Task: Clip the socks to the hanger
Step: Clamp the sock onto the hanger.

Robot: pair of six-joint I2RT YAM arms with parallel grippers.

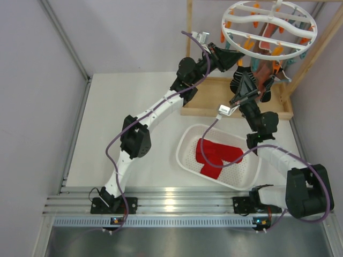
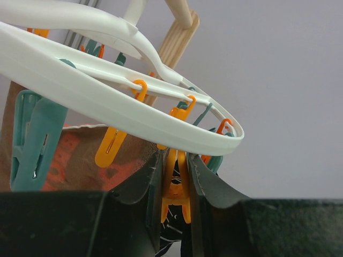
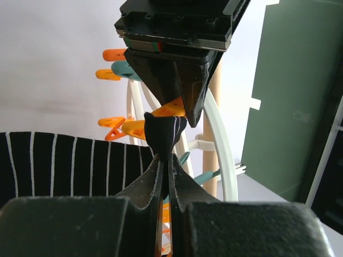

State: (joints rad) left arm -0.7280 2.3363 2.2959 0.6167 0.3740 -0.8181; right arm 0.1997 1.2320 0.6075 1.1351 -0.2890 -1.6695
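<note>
1. Two red socks (image 1: 217, 155) lie overlapping in the white perforated basket (image 1: 181, 150), which sits toward the near right corner of the table (image 1: 134, 91).
2. The hanger (image 2: 107, 101) hangs from the wooden frame (image 1: 214, 101) above the far right corner, with orange and teal clips dangling from its ring.
3. The left gripper (image 2: 174, 160) reaches up under the ring, its fingers squeezed on an orange clip (image 2: 175, 187).
4. The right gripper (image 3: 166, 160) is clamped on a bunched corner of a black striped sock (image 3: 64, 160). It holds that corner against the orange clip; whether the clip grips the sock cannot be told.
</note>
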